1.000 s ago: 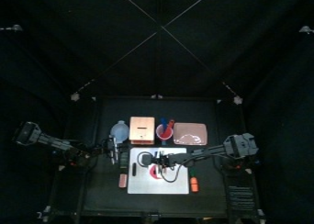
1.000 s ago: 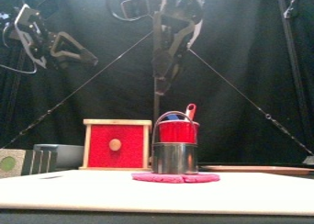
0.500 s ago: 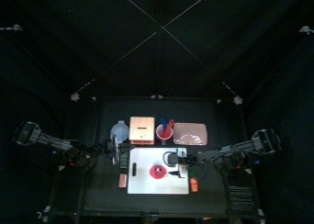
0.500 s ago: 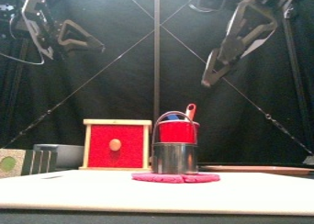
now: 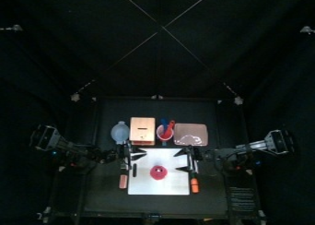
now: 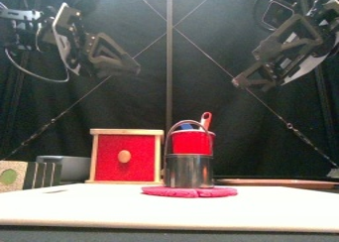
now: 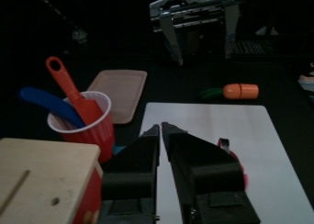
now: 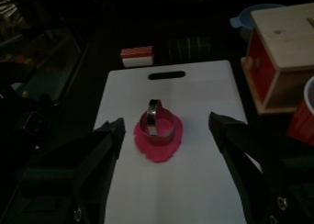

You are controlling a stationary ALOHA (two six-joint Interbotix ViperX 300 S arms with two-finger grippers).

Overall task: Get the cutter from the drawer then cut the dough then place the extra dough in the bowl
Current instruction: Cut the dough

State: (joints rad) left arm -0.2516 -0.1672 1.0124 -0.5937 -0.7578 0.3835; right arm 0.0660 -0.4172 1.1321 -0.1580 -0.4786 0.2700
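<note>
On the dough, the cutter

The small black table carries a white cutting board lying flat in its near middle. Behind the board, across the far half, four things stand close together in a row. From the left they are a blue-grey bowl, a pale wooden box with its red front facing the near edge, a red cup and a flat pink tray. Two small toy foods lie on the bare black top beside the board's near end — a reddish one just left of it, an orange one just right.
</note>
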